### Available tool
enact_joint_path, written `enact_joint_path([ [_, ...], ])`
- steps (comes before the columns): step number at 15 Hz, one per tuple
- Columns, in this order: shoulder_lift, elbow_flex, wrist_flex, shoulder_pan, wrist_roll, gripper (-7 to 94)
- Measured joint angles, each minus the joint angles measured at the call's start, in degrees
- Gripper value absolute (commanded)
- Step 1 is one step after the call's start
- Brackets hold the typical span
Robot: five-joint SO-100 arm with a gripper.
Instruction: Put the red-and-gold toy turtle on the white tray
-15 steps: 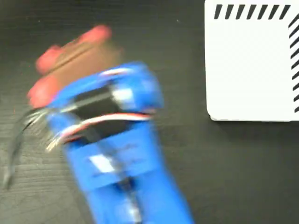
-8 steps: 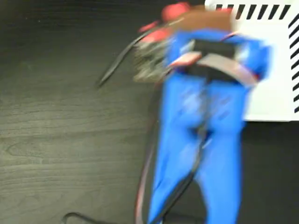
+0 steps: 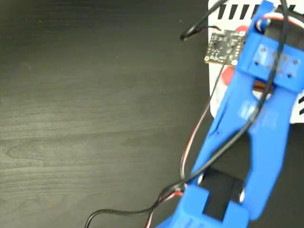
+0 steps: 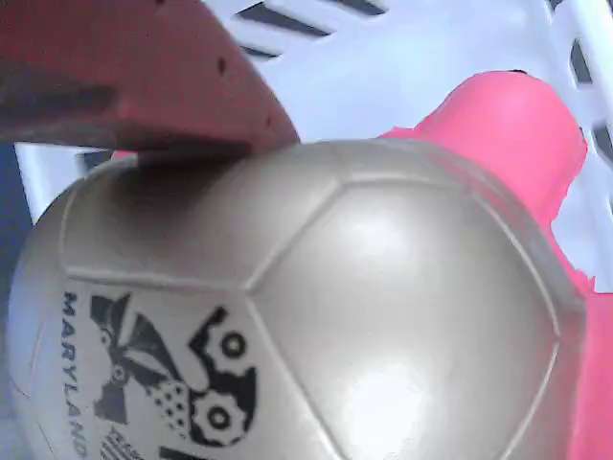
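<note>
Now the gripper point(image 4: 144, 144) clamps the red-and-gold toy turtle point(image 4: 316, 307), one red finger point(image 4: 124, 77) pressing its gold shell. The white tray point(image 3: 223, 95) lies directly beneath it, so release likely needs only a short descent.

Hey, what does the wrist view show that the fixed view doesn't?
Only the wrist view shows the red-and-gold toy turtle close up: its gold shell with dark print reading MARYLAND, a coral-red limb, and a red claw finger pressed on the shell. Only the fixed view shows the blue arm, its circuit board, cables and the dark table. Both show the white tray with black stripes.
</note>
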Motion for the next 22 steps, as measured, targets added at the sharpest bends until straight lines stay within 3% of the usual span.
enact_joint_path([
  [10,-16.61,-12.66,-0.44,1.49,1.58,0],
  [11,-17.23,-12.74,-0.7,1.49,1.49,5],
  [13,-18.02,-12.74,-1.67,1.41,1.58,35],
  [16,-18.11,-12.74,-2.29,1.49,0.62,63],
  [22,-18.11,-12.74,-2.29,1.93,0.18,65],
])
